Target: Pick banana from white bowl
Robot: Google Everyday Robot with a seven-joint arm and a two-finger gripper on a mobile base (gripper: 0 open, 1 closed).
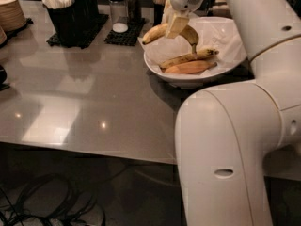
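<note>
The white bowl [225,67] with crinkled paper lining stands on the grey table at the right. My gripper [172,22] is shut on the curved yellow banana [155,32] and holds it lifted above the bowl's left rim, its dark end [193,45] hanging down. A slimmer banana [190,57] and an orange oblong fruit [190,68] still lie in the bowl.
A black caddy with white packets [70,13] stands at the back left, shakers on a black mat [123,13] beside it. A stack of wooden plates [10,13] is at the far left. My arm's large white body [225,159] fills the lower right. Cables [42,206] lie on the floor.
</note>
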